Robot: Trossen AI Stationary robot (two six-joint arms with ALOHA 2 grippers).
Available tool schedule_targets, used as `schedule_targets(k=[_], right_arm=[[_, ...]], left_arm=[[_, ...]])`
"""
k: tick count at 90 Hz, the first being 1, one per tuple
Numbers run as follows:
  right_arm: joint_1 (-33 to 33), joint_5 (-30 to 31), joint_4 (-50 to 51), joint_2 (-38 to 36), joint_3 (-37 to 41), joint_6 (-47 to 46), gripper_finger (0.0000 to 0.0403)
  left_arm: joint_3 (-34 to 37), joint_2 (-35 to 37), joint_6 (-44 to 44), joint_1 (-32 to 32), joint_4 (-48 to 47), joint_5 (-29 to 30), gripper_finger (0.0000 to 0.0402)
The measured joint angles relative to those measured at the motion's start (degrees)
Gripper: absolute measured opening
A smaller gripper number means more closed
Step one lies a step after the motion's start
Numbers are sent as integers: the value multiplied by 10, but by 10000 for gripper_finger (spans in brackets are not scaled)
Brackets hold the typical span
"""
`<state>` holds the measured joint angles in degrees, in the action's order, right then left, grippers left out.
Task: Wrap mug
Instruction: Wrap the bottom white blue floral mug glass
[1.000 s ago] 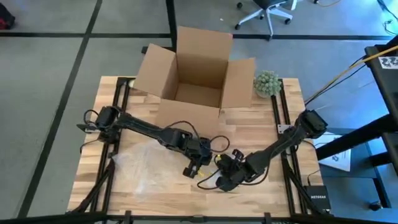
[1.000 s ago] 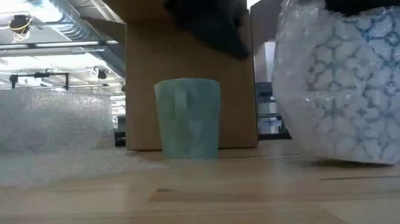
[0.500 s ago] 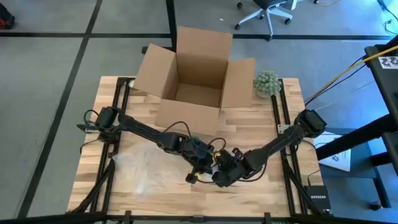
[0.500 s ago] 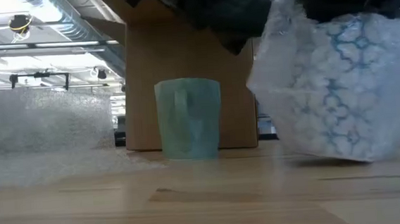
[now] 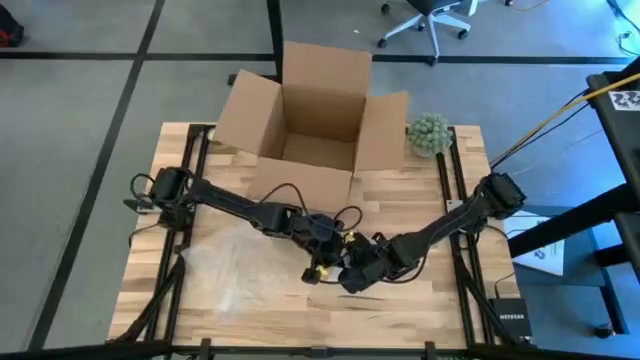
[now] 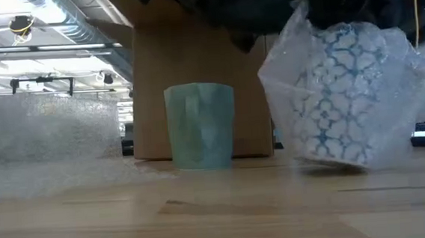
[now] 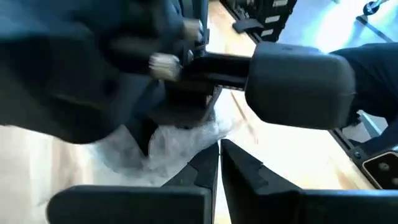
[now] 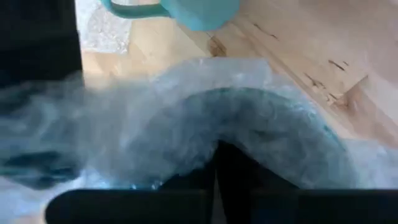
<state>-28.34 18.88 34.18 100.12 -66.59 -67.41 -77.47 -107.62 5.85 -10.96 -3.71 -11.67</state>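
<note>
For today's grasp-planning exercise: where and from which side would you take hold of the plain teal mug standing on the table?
The teal mug stands upright on the wooden table, apart from the bubble-wrapped mug the arms hold. Probably best to come down from above and close the jaws across its rim, one finger inside, since its mouth faces up; its handle looks too slim.

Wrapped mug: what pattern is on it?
Blue floral lattice on white, seen through bubble wrap; clearest in the low view.
</note>
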Motion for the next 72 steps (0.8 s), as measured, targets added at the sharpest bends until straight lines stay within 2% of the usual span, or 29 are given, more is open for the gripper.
schedule_targets(k=[10,26,47,72], right_arm=[[0,1,-1,-1,0,5,0],[-1,10,1,-1,0,10,0],[-1,10,-29,-1,0,67,0],[-1,-43,46,-1,-42,91,0]], left_arm=[[0,4,17,0,14,18,0],[0,-17,21,-1,38,15,0],[16,-45,24,-1,54,19,0],[19,-40,26,-3,52,21,0]])
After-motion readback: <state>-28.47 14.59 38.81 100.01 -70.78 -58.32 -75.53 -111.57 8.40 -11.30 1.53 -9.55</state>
